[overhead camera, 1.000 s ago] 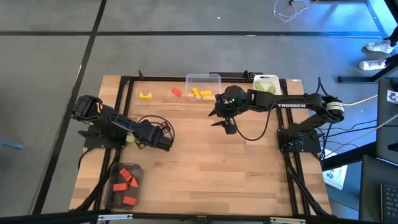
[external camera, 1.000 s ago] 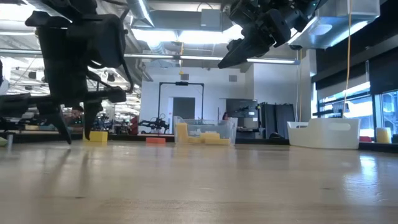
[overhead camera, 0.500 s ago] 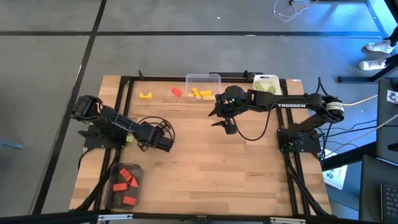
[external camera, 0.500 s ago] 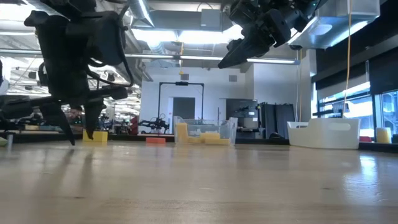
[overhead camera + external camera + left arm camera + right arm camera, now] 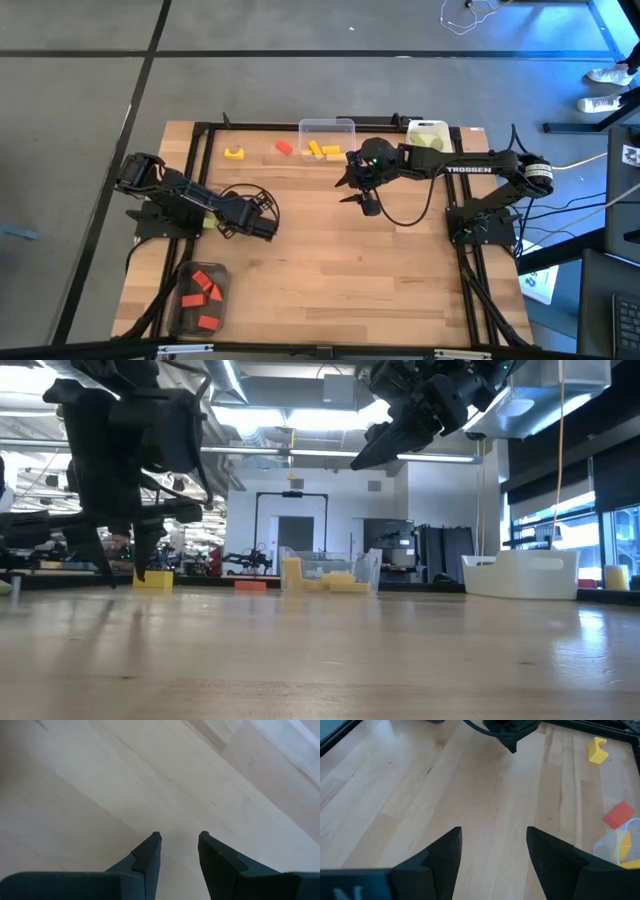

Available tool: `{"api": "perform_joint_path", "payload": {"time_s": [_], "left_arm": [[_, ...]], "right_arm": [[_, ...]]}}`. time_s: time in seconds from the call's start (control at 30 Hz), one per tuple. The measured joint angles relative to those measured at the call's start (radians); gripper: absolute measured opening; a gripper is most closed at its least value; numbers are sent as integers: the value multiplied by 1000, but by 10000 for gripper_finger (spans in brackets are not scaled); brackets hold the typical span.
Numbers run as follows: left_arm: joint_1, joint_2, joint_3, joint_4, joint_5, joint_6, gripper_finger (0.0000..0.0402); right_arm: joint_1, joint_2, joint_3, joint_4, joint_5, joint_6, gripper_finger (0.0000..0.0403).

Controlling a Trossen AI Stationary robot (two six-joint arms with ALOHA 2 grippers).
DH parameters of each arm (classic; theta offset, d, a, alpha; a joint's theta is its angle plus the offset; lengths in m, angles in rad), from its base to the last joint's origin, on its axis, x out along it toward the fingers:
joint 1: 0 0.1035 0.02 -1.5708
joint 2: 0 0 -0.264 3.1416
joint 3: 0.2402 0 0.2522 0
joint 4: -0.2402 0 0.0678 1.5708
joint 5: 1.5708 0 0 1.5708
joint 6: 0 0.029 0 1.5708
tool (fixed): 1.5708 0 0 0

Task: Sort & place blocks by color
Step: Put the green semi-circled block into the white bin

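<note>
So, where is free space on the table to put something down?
Bare wood spans the middle and near side, between the left gripper and right gripper, and beside the red-block container. The far edge is crowded: yellow arch, red block, clear container.

In the high view, the green contents of the far-right container (image 5: 428,133) are two separate pieces. The red blocks (image 5: 201,292) in the near-left container overlap, so their number stays unclear. A greenish bit (image 5: 209,222) beside the left arm is mostly hidden by it. In the right wrist view, the yellow blocks (image 5: 624,851) are cut off by the picture's edge.
</note>
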Motion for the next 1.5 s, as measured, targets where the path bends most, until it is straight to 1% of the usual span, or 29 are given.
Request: {"api": "perform_joint_path", "payload": {"time_s": [0.33, 0.4, 0.5, 0.67, 0.8, 1.07, 1.23, 1.33, 1.4, 1.43, 1.5], "left_arm": [[0, 0, 0, 27, 4, 56, 121], [1, 0, 0, 28, 3, 17, 121], [3, 0, 0, 23, 5, -127, 121], [13, 0, 0, -14, 4, -224, 121], [38, 0, 0, -14, 4, -241, 121], [41, 22, 0, -47, 4, -233, 121], [41, 55, 1, -65, 73, -235, 121], [41, 63, 4, -76, 133, -282, 121], [42, 63, 24, -124, 188, -317, 121], [41, 64, 41, -164, 218, -337, 121], [39, 64, 83, -265, 246, -365, 121]], "right_arm": [[0, 0, 0, 0, 0, 0, 223], [0, 0, 0, 0, 0, 0, 223], [0, 0, 0, 0, 0, 0, 223], [0, 0, 0, 0, 0, 0, 223], [0, 0, 0, 0, 0, 0, 223], [0, 0, 0, 0, 0, 0, 223], [0, 0, 0, 4, 0, 0, 223], [0, 0, 0, 5, 0, 0, 223], [0, 0, 0, 5, 0, 0, 223], [0, 0, 0, 5, 0, 0, 223], [0, 0, 0, 6, 0, 0, 223]]}}
